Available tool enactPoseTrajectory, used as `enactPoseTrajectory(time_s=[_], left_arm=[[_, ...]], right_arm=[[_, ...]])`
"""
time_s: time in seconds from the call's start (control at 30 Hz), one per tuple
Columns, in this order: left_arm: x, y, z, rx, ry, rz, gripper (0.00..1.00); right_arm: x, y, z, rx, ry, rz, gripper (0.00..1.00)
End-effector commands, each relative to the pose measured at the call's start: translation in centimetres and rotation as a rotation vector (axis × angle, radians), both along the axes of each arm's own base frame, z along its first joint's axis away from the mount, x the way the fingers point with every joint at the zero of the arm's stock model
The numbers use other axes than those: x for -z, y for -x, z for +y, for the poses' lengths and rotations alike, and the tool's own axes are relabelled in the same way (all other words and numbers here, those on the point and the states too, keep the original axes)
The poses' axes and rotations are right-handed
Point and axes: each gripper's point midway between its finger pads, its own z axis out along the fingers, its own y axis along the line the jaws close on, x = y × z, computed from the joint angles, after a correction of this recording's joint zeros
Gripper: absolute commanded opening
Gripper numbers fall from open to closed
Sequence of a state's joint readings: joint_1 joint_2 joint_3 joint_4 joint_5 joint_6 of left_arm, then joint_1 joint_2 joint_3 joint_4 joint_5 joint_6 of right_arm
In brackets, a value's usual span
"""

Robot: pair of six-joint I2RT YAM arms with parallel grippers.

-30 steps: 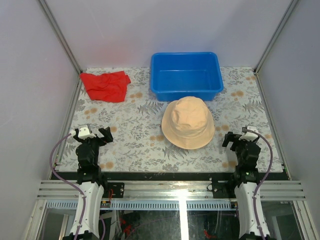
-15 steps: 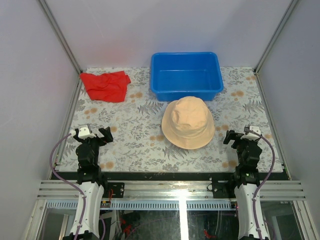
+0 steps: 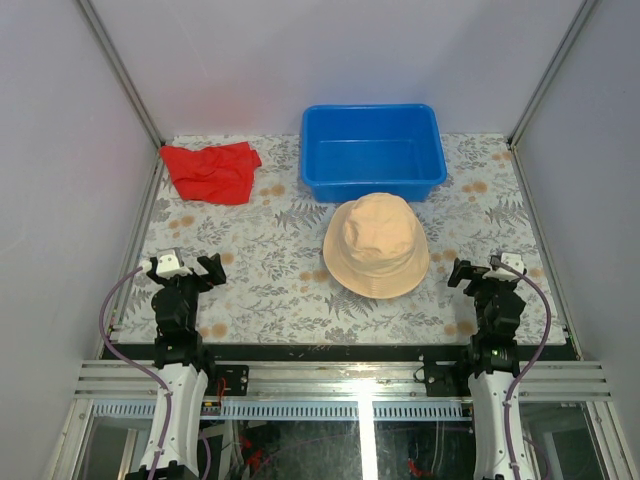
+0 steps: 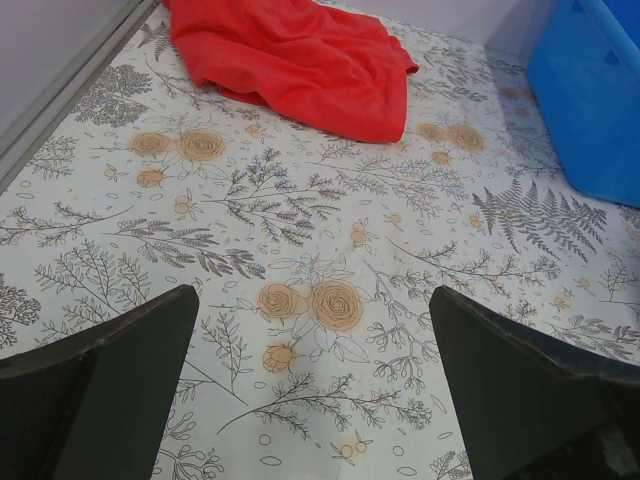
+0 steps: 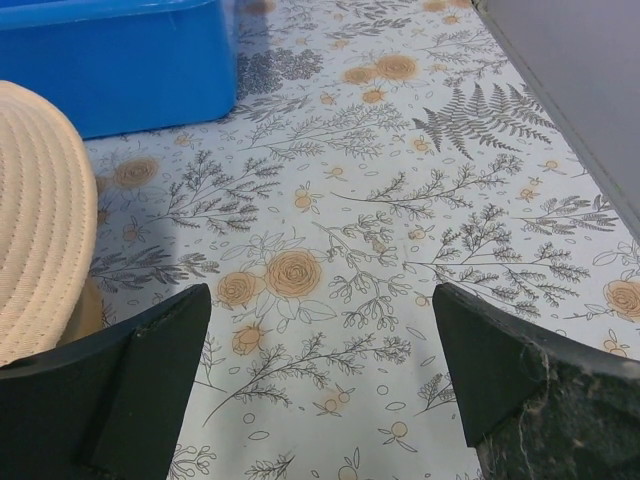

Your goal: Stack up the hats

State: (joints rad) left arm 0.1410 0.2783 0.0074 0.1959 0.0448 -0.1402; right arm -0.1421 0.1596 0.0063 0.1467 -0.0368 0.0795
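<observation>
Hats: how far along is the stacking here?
Done: unclear. Only one peach hat shows, crown up mid-table; whether others sit beneath it cannot be told. In hand: nothing; the left hand and right hand are open and empty at the near edge. Left: no other hat is visible to add; the blue tub looks empty, and a crumpled red cloth lies far left.

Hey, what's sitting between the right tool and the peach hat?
Nothing, just bare floral tablecloth between the right tool and peach hat, clear in the top view.
</observation>
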Motion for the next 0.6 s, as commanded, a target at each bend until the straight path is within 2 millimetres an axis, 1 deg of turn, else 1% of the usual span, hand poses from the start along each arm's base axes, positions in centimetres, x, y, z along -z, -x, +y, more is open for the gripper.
enactPoseTrajectory(time_s=[0.0, 0.33, 0.47, 0.57], left_arm=[[2.9, 0.3, -0.2, 0.012, -0.019, 0.018, 1.0], [2.9, 0.3, -0.2, 0.012, -0.018, 0.018, 1.0], [2.9, 0.3, -0.2, 0.012, -0.018, 0.016, 1.0], [2.9, 0.3, -0.2, 0.014, -0.018, 0.017, 1.0]], right_arm=[[3.9, 0.4, 0.6, -0.035, 0.0, 0.059, 0.99], [4.0, 0.3, 1.6, -0.101, 0.018, 0.066, 0.99], [4.1, 0.1, 1.2, -0.072, 0.006, 0.07, 0.99], [4.4, 0.0, 2.2, -0.137, 0.013, 0.111, 0.99]])
